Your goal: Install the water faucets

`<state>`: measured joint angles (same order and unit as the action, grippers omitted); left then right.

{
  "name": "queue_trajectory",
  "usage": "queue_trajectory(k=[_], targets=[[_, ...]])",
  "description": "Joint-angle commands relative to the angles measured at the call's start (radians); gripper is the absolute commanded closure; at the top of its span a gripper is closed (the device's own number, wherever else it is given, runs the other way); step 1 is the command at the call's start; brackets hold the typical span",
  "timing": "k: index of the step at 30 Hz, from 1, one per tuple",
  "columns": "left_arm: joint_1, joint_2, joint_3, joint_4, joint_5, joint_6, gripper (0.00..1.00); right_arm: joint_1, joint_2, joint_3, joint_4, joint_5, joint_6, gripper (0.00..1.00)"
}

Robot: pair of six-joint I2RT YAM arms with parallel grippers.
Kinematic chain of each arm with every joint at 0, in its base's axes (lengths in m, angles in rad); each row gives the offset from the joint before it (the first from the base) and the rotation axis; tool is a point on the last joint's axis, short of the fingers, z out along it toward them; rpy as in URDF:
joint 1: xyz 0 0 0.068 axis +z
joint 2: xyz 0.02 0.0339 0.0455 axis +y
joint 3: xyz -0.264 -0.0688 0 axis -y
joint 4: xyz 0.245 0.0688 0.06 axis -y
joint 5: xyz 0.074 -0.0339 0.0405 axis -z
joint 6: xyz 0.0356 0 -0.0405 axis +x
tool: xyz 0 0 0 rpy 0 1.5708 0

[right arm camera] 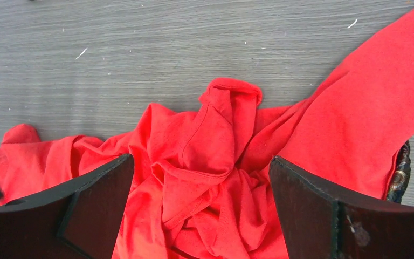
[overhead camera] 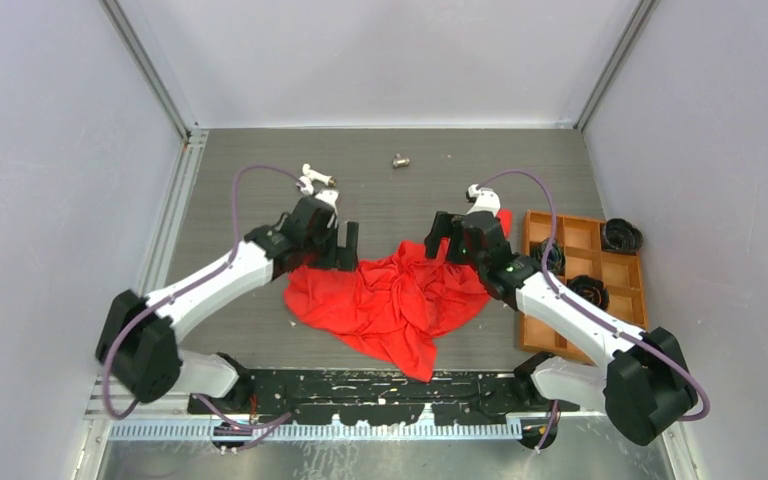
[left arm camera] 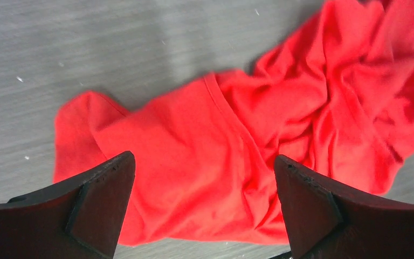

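Note:
A small white tap with a brassy tip lies on the grey table behind my left wrist. A tiny grey metal fitting lies apart from it, further right near the back. My left gripper is open and empty over the left edge of a crumpled red cloth. My right gripper is open and empty over the cloth's upper right part. In both wrist views only the red cloth lies between the spread fingers. The tap and fitting show in neither wrist view.
An orange compartment tray with black coiled parts stands at the right, just clear of the cloth. One black coil lies just outside it. A black rail runs along the near edge. Grey walls enclose the table.

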<state>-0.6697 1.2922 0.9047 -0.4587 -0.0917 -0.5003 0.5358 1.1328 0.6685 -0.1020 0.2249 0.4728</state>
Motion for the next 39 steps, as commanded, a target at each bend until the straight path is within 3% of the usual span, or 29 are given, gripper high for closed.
queue_trajectory(k=[1, 11, 17, 23, 30, 39], targets=[[0.122, 0.177, 0.238, -0.130, 0.006, -0.012, 0.01, 0.006, -0.017, 0.029, 0.025, 0.023, 0.028, 0.00], [0.304, 0.611, 0.746, -0.361, 0.059, 0.041, 0.00, 0.005, 0.072, 0.153, -0.075, 0.119, 0.056, 0.00], [0.312, 0.771, 0.972, -0.427, 0.077, 0.079, 0.01, 0.004, 0.104, 0.201, -0.111, 0.163, 0.065, 0.00], [0.340, 0.709, 0.934, -0.330, 0.117, 0.095, 0.01, 0.003, 0.229, 0.342, -0.151, 0.227, -0.008, 0.00], [0.466, 0.687, 0.915, -0.358, 0.184, 0.070, 0.01, -0.020, 0.468, 0.570, -0.165, 0.156, -0.071, 0.00], [0.477, 0.524, 0.711, -0.306, 0.258, 0.040, 0.01, -0.126, 0.981, 1.196, -0.398, 0.041, -0.156, 0.00]])
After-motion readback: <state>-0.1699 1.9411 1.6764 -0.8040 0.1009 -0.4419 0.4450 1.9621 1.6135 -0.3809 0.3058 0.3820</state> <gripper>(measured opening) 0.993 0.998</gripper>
